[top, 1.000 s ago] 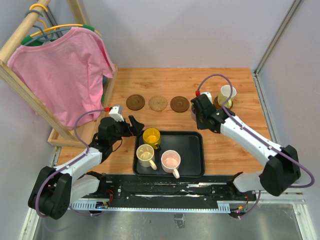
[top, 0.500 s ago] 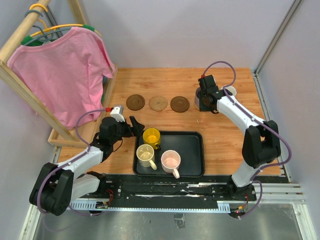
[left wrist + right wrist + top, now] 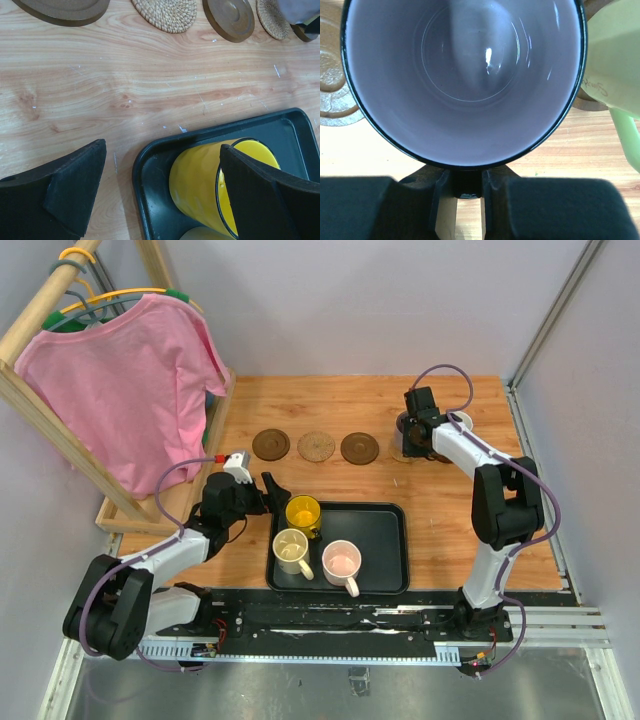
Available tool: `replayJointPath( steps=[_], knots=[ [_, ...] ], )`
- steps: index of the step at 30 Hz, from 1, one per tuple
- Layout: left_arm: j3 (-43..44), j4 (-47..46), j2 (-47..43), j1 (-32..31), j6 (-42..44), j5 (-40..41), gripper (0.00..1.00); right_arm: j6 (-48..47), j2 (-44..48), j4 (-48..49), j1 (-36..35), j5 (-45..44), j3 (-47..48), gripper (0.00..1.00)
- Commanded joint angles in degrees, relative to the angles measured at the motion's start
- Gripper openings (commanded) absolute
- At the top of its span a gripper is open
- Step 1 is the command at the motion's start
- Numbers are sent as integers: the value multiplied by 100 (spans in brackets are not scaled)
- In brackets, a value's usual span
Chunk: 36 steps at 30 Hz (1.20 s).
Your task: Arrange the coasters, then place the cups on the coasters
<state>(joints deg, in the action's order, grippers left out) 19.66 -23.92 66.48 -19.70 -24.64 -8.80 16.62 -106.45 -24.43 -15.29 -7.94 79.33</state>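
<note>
Three coasters (image 3: 271, 444) (image 3: 316, 446) (image 3: 360, 448) lie in a row on the wooden table; a woven one (image 3: 272, 20) lies further right. My right gripper (image 3: 462, 185) is shut on the handle of the purple-grey cup (image 3: 465, 75), holding it upright just left of the pale yellow-green cup (image 3: 460, 423), which stands on a dark coaster (image 3: 585, 102). The black tray (image 3: 385, 540) holds the yellow cup (image 3: 302, 511), the cream cup (image 3: 291, 549) and the pink cup (image 3: 341, 561). My left gripper (image 3: 162, 150) is open, its fingers by the tray's back left corner, left of the yellow cup (image 3: 200, 185).
A pink shirt (image 3: 120, 390) hangs on a wooden rack along the left side of the table. Metal frame posts and grey walls close the back and right.
My right arm has carried the purple-grey cup toward the back right, down beside the pale yellow-green cup. The left arm has barely moved.
</note>
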Motion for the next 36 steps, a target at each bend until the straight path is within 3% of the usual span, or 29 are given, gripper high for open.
replayJointPath(
  steps=[1, 36],
  knots=[
    [201, -217, 109, -35, 64, -60, 100, -74, -39, 336, 126, 31, 246, 1],
    [231, -297, 340, -40, 34, -96, 100, 41, -210, 384, 167, 275, -17, 1]
  ],
)
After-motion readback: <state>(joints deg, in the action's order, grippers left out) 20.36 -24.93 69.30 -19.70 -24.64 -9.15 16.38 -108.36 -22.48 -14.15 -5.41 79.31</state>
